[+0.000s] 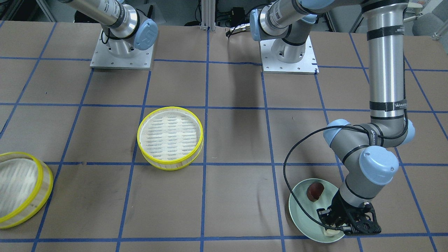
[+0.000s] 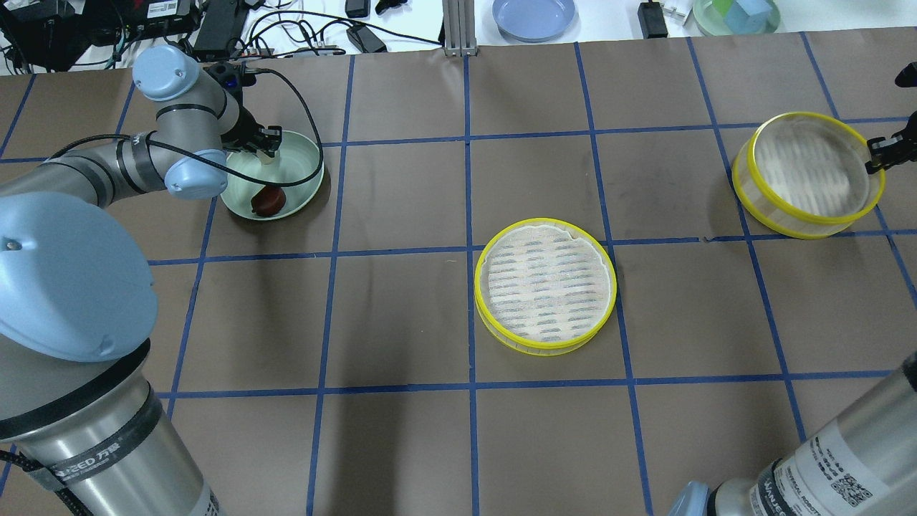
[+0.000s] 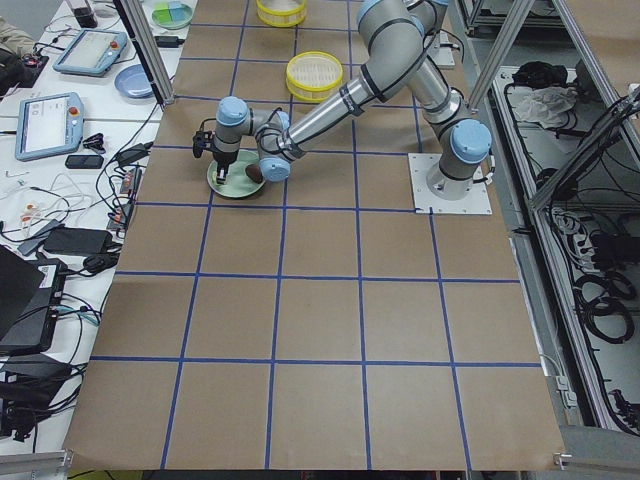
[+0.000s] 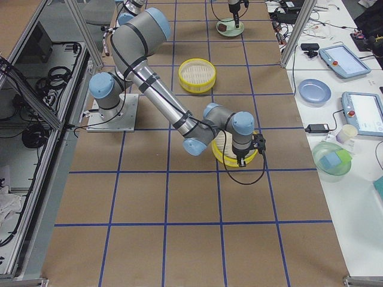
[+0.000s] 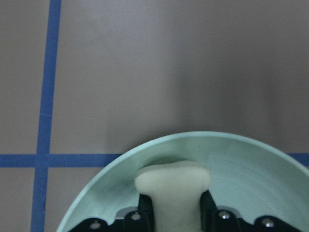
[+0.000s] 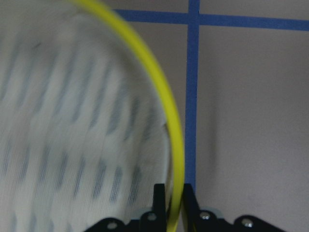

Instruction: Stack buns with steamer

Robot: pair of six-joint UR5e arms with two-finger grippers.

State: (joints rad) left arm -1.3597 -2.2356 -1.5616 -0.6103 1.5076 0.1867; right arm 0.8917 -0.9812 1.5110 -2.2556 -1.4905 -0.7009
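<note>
My left gripper (image 5: 174, 215) is shut on the cream-white bun (image 5: 173, 183) inside the mint-green plate (image 5: 251, 164). In the overhead view it (image 2: 271, 152) reaches into the plate (image 2: 304, 175), with the dark reddish-brown bun (image 2: 270, 202) beside it. One steamer tray (image 2: 544, 287) sits flat mid-table. My right gripper (image 6: 175, 203) is shut on the yellow rim (image 6: 159, 96) of the other steamer tray (image 2: 809, 172), which is tilted at the far right. In the front view the brown bun (image 1: 315, 191) lies on the plate (image 1: 297, 210) next to the left gripper (image 1: 334, 229).
A blue plate (image 2: 534, 16), a green container (image 2: 736, 14) and cables lie beyond the table's far edge. The arm bases (image 1: 121, 52) (image 1: 288, 52) stand on the robot's side. Brown table with blue grid tape lies between the plate and the central tray.
</note>
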